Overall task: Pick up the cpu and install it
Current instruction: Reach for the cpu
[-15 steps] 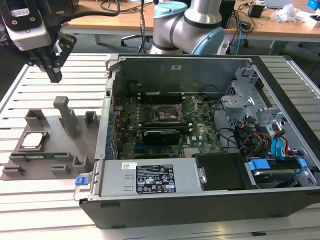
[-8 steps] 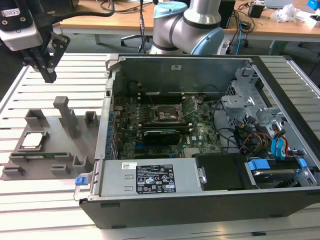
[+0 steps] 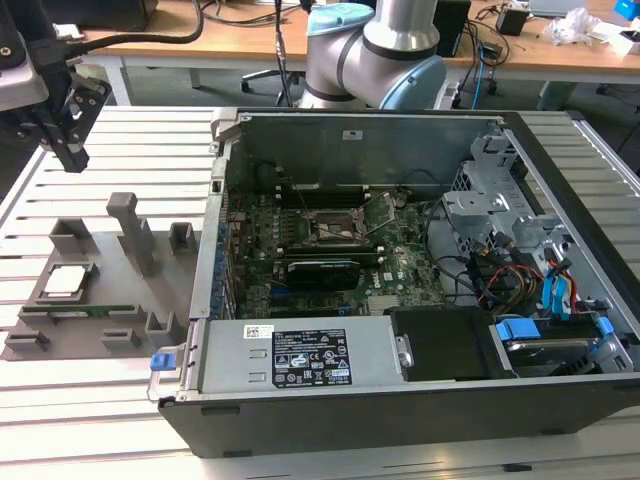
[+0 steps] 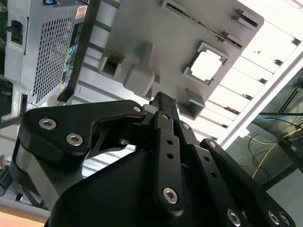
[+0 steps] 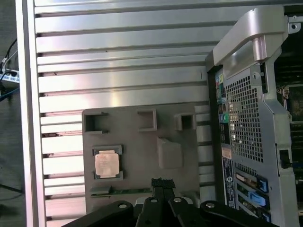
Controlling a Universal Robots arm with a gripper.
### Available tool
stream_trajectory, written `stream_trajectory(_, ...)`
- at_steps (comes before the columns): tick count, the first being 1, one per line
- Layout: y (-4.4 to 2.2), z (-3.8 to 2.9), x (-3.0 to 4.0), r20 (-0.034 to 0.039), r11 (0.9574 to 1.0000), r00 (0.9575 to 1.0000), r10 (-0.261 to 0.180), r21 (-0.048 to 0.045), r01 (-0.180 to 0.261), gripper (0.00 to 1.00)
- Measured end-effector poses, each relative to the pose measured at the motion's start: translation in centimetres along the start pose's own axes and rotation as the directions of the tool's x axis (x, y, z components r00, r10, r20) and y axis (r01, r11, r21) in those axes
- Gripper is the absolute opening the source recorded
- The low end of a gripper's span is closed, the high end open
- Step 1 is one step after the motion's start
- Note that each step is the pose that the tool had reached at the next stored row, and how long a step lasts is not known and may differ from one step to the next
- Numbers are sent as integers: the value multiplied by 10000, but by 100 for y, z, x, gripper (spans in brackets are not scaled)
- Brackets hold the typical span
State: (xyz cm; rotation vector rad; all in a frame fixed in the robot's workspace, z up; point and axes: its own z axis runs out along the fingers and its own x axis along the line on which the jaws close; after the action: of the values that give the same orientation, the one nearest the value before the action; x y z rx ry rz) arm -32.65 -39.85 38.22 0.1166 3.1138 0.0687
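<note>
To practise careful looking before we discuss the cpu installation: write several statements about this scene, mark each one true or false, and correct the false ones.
1. The cpu lies in a recess of the grey fixture plate. True.
2. The claw is holding the cpu. False: the claw is shut on nothing and hangs above the fixture plate, apart from the cpu.
3. The computer case is open, showing the green motherboard. True.
4. The fixture plate sits inside the computer case. False: it lies on the slatted table beside the case, on the exterior view's left.
</note>
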Motion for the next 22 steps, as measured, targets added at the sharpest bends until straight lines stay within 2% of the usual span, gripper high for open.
stream_trajectory(3, -5, 27, 54, 0, 10000, 10000, 0, -2, 0, 11)
stream_trajectory(4, -6, 37, 55, -31, 10000, 10000, 0, 2, 0, 11)
stream_trajectory(5, -5, 47, 56, -137, 10000, 9999, -10, 16, 10, 11)
stream_trajectory(6, 4, 50, 58, -223, 9998, 9997, -140, 138, 143, 11)
stream_trajectory(8, 9, 51, 69, -257, 9990, 9992, -299, 331, 308, 11)
stream_trajectory(9, 16, 54, 80, -273, 9979, 9988, -404, 488, 417, 11)
stream_trajectory(10, 23, 59, 100, -275, 9978, 9987, -423, 493, 437, 11)
stream_trajectory(12, 30, 82, 255, -276, 9979, 9987, -434, 469, 447, 11)
stream_trajectory(14, 25, 114, 321, -275, 9979, 9987, -435, 466, 448, 11)
stream_trajectory(15, 20, 163, 360, -276, 9979, 9987, -435, 466, 448, 11)
stream_trajectory(18, 11, 241, 425, -277, 9979, 9987, -438, 467, 450, 11)
stream_trajectory(22, -6, 286, 632, -277, 9979, 9987, -439, 466, 452, 11)
